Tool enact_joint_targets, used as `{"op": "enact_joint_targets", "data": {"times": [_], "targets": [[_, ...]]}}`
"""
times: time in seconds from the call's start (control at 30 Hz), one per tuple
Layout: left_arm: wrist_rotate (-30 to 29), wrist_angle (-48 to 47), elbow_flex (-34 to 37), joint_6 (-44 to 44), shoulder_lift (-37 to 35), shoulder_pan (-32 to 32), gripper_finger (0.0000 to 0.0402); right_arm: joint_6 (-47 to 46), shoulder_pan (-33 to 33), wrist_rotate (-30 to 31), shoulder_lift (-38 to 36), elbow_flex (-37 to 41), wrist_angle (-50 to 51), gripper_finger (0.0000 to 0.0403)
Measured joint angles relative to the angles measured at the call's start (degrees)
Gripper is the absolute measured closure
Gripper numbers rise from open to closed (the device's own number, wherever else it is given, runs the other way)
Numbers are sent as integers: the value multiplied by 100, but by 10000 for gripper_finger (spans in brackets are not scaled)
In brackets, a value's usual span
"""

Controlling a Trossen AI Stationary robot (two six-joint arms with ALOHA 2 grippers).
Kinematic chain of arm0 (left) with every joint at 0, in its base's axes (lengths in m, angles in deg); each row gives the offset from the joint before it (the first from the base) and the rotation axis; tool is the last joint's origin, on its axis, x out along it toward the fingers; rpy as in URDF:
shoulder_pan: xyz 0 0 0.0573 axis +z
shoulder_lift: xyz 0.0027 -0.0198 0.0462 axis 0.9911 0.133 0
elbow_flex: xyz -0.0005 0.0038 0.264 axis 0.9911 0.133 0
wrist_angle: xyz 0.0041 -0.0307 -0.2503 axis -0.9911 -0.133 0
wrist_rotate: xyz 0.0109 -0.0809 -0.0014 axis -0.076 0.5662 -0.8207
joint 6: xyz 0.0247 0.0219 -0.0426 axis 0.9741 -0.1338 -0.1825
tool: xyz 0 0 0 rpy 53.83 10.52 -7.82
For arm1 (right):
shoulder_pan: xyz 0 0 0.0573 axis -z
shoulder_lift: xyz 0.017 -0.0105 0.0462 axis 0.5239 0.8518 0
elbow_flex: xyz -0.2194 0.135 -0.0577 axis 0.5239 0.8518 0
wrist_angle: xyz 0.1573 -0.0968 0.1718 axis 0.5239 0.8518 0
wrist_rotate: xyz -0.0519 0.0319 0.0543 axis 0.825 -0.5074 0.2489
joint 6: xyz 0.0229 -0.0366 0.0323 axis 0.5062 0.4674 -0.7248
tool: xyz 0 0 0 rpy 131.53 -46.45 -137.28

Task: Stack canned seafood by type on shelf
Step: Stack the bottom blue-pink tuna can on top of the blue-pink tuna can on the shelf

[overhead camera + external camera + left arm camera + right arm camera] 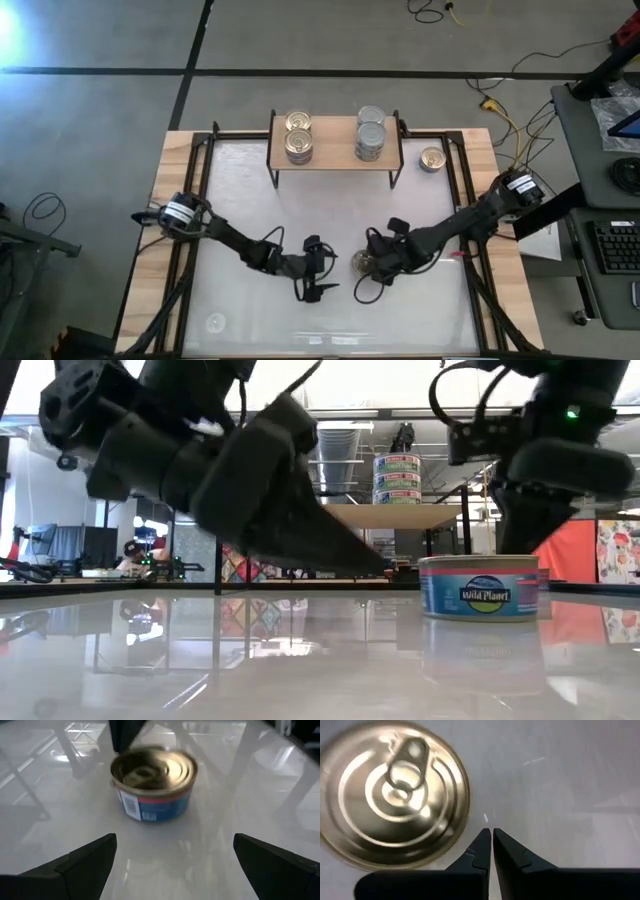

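A gold-lidded can (361, 263) with a blue label stands upright on the white tabletop, also seen as can (152, 782), can (395, 795) and can (478, 588). My left gripper (330, 270) is open just left of it, low over the table, its fingers (85, 862) wide apart and short of the can. My right gripper (491, 837) is shut and points steeply down at the can's right side. The shelf (335, 160) at the far edge bears a stack of gold-lidded cans (298, 136) on its left and of silver-lidded cans (370, 134) on its right. My right gripper's shut fingertips (481, 842) stand close beside the can's rim (466, 822), coming from above; I cannot tell whether they touch it.
Another gold-lidded can (432, 158) stands on the table to the right of the shelf. Black frame rails (205, 190) run along the table's sides. Cables trail from both arms near the can.
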Motion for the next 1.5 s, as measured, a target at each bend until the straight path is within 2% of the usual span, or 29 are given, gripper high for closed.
{"op": "enact_joint_targets", "data": {"times": [0.1,0.23,0.4,0.57,0.73,0.9,1.07,1.37,1.5], "targets": [[-218,172,-43,86,242,-15,15,103,-3,-13,-27,-134,17,390],[61,195,-189,-14,440,129,15,223,-152,-86,-44,-211,28,390],[160,171,-221,104,450,455,15,-25,-276,-641,-25,-163,176,390],[984,193,-390,451,532,678,15,-399,-373,-997,-7,-134,153,390],[1456,127,-883,811,854,697,15,-332,-402,-1236,-1,-147,-162,390],[1428,86,-1347,838,1315,801,15,0,-289,-1006,136,-139,-436,390],[1305,35,-1650,797,1513,772,15,172,-189,-1038,286,-139,-615,390],[1205,74,-1694,612,1523,730,15,309,-173,-955,295,-134,-600,390],[1197,130,-1663,370,1518,692,31,333,-171,-909,295,-132,-577,390]]}}
